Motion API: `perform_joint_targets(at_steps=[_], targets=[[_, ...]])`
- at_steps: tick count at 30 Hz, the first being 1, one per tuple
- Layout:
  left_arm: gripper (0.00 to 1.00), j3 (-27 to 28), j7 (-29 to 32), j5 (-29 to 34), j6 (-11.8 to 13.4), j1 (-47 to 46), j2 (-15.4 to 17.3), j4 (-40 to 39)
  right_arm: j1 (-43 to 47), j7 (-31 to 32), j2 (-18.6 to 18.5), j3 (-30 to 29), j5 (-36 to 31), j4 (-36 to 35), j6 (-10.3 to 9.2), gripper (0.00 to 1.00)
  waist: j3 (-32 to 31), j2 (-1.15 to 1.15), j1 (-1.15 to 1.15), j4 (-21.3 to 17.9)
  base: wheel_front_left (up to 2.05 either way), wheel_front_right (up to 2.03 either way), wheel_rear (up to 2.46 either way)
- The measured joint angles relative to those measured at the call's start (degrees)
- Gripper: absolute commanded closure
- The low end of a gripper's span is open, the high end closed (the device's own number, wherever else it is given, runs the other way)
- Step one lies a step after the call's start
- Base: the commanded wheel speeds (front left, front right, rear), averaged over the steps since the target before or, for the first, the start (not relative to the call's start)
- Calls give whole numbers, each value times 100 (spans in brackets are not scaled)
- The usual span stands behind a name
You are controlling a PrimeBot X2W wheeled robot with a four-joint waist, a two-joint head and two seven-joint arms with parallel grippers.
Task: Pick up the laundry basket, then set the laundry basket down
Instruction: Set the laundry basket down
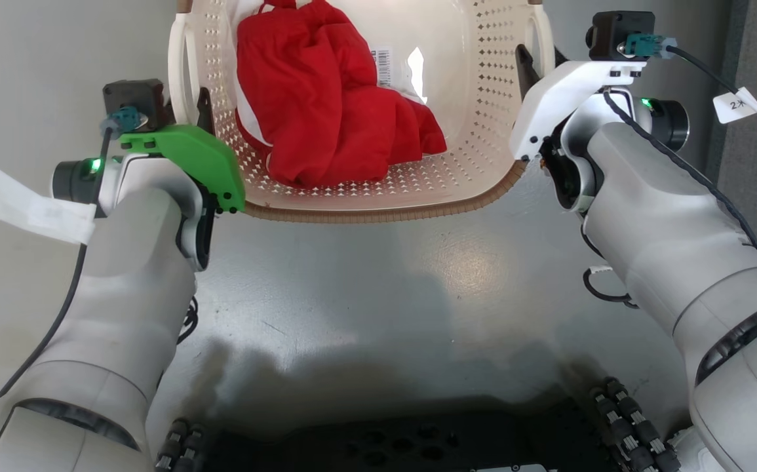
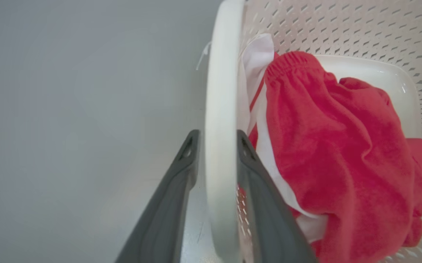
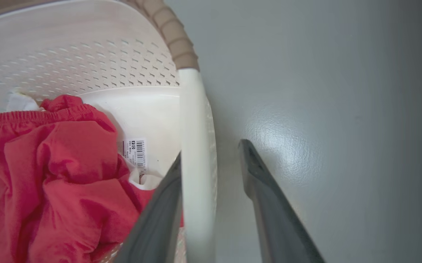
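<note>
**Desk:** So, where is the laundry basket (image 1: 483, 98) sitting?

**Operator:** I'm seeing it straight ahead of the base, between both arms, over the grey floor (image 1: 385, 275). I'm not managing to tell whether it is touching the floor. A red garment (image 1: 326, 98) is lying bunched inside it, next to the barcode sticker (image 1: 383, 65) on the inner bottom.

**Desk:** And the pincers?

**Operator:** My left pincer (image 2: 218, 138) is opening around the laundry basket's left handle (image 2: 221, 91), with a finger lying close against each side. My right pincer (image 3: 211, 149) is standing released around the right handle (image 3: 192, 109). Its inner finger is touching the handle and its outer finger is hanging apart from it.
</note>
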Motion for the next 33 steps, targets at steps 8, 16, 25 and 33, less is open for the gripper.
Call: perform_joint_targets(at_steps=[8, 16, 25, 33], targets=[[0, 79, 0, -1, 9, 0, 47, 73, -8, -71, -69, 11, 2, 27, 0, 0, -30, 0, 0, 13, 0, 0, 0], [0, 97, -1, -1, 8, 1, 43, 91, -16, -145, -69, 32, 20, 29, 57, 0, -151, 0, 0, 7, 0, 0, 0], [0, 111, -3, -1, -22, 13, 45, 119, 13, -202, -69, 76, 62, 11, 142, 0, -379, 0, -1, -38, 0, 0, 0], [0, 292, -9, 15, -44, 50, 112, -281, 44, -319, -70, 183, 11, -33, 193, 0, -678, 0, -1, -81, 0, 0, 0]])
